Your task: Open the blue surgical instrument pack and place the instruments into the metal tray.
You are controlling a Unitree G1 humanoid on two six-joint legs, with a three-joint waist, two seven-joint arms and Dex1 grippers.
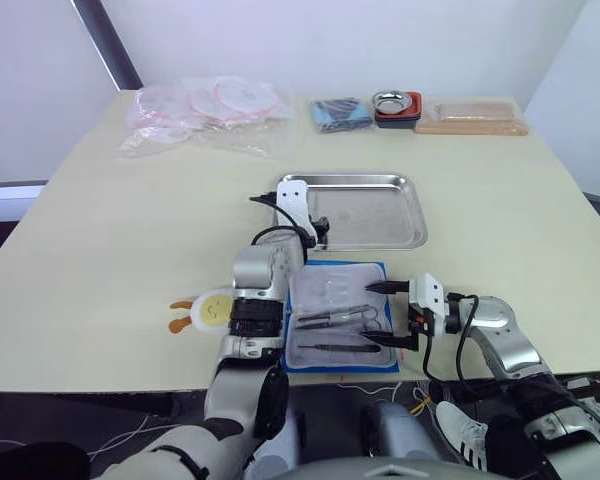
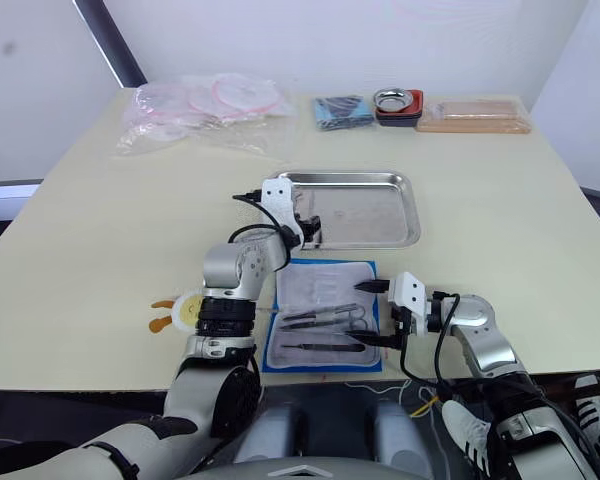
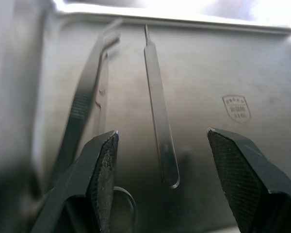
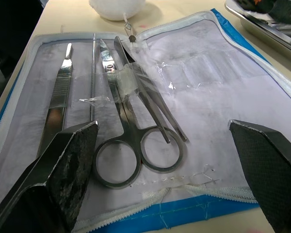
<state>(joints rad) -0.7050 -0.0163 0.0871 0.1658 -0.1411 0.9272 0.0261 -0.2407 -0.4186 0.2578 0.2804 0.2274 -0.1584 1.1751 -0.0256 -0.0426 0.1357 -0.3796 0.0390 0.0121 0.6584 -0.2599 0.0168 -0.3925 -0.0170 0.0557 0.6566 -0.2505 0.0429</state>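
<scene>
The blue surgical instrument pack point(image 1: 340, 315) is laid open and flat at the near edge of the table point(image 1: 100, 230), just on the robot's side of the metal tray point(image 1: 405, 212), with its pale lining turned up. Taken as the landmark, the pack has the tray just beyond its far edge.

Over the tray's left end the left gripper point(image 3: 160, 160) is held with its fingers spread apart and nothing between them. In the left wrist view, 2 slim instruments already lie on the tray floor beneath it: a thin flat handle point(image 3: 157, 102) and tweezers point(image 3: 85, 104). A ring handle point(image 3: 123, 206) is glimpsed near one finger; what it belongs to cannot be told.

At the pack's right edge the right gripper point(image 1: 388, 314) is poised, its fingers wide apart and empty. In the right wrist view the remaining tools are seen tucked under clear pocket strips: ring-handled scissors point(image 4: 131, 145), a flat handled tool point(image 4: 58, 92), a thin probe point(image 4: 92, 82) and a slim pointed tool beside the scissors.

The transfer is judged to be part done: the pack is open, some instruments are in the tray and several remain. The next move is judged to call for the right gripper to be lowered onto 1 tool, probably the scissors' rings, and for it to be slid from under its strip before being carried to the tray.
</scene>
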